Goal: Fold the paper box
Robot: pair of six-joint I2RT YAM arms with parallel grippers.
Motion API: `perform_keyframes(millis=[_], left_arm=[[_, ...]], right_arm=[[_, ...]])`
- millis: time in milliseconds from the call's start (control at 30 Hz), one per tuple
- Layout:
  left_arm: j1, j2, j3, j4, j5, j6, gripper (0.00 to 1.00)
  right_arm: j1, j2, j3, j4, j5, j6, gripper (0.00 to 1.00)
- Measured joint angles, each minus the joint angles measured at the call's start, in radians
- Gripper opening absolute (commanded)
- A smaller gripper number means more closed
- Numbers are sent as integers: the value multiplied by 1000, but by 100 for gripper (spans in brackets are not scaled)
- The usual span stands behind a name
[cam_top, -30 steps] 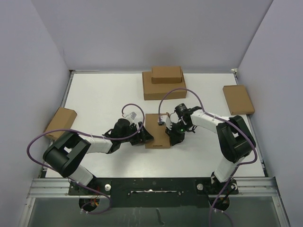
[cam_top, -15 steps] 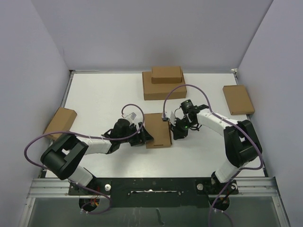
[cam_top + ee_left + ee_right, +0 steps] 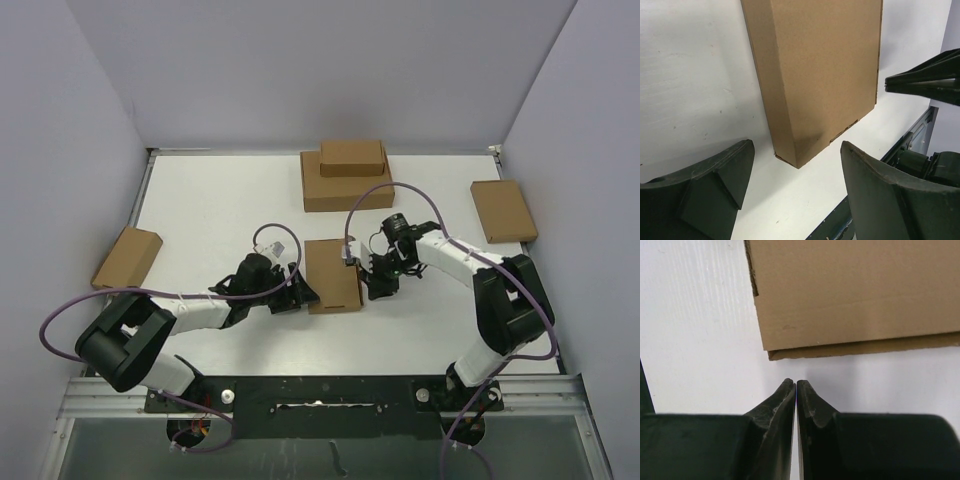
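between the spread fingers of the left claw (image 3: 795, 155) sits one corner of the paper box (image 3: 333, 275), lying flat on the bench (image 3: 220, 210). that claw is open and holds nothing. right claw (image 3: 795, 384) is pinched shut and empty, tips just short of the opposite edge. my read: nudge that edge in slowly with the shut tips, with the left bracing so the box doesn't skate.
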Motion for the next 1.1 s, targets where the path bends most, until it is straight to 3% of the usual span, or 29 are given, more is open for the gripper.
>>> perform_keyframes(millis=[367,567,733,900,1100], left_arm=[[-1,37,-2,56,27,-10,66],[-1,42,-3,69,32,-11,67],[1,29,-9,65,32,-3,71],[17,-60,-26,-28,1,43,72],[65,-170,-26,-72,-19,103,72]], right_arm=[[124,66,-3,9,27,0,6],[130,61,-3,4,19,6,8],[70,-34,-3,-14,-58,-21,10],[-68,-156,-3,-19,-143,-43,13],[-154,-228,-3,14,-184,-3,25]])
